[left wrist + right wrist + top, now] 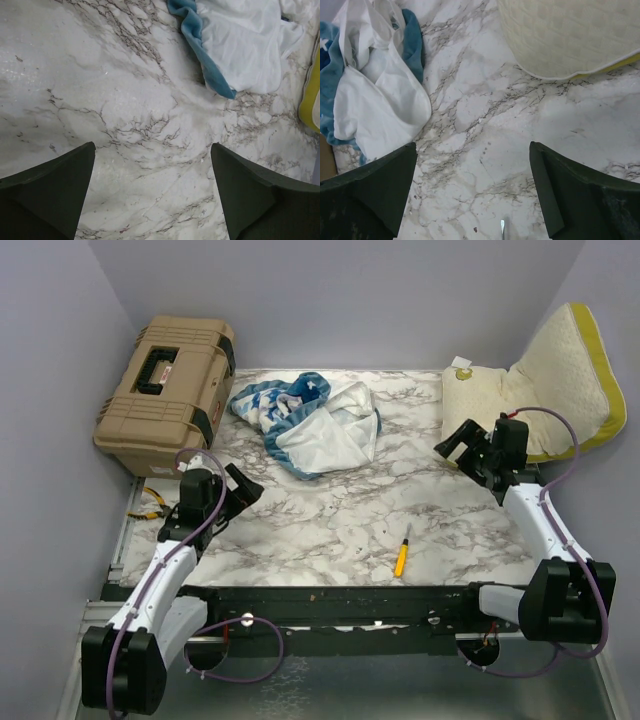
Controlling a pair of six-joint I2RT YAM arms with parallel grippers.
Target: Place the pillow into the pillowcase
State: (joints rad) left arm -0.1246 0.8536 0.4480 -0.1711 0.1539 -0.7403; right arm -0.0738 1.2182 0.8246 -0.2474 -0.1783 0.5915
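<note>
The cream quilted pillow (545, 380) with a mustard-yellow edge leans against the right wall at the back right; it also shows in the right wrist view (565, 35). The pillowcase (310, 420) lies crumpled at the back middle, blue patterned part at left, white inside spread at right; it shows in the left wrist view (240, 45) and the right wrist view (375, 85). My left gripper (243, 487) is open and empty at the table's left. My right gripper (452, 443) is open and empty, just in front of the pillow.
A tan toolbox (165, 390) stands at the back left. A yellow-handled screwdriver (402, 555) lies near the front middle; its tip shows in the right wrist view (502, 229). Yellow-handled pliers (150, 502) lie at the left edge. Walls close in on three sides.
</note>
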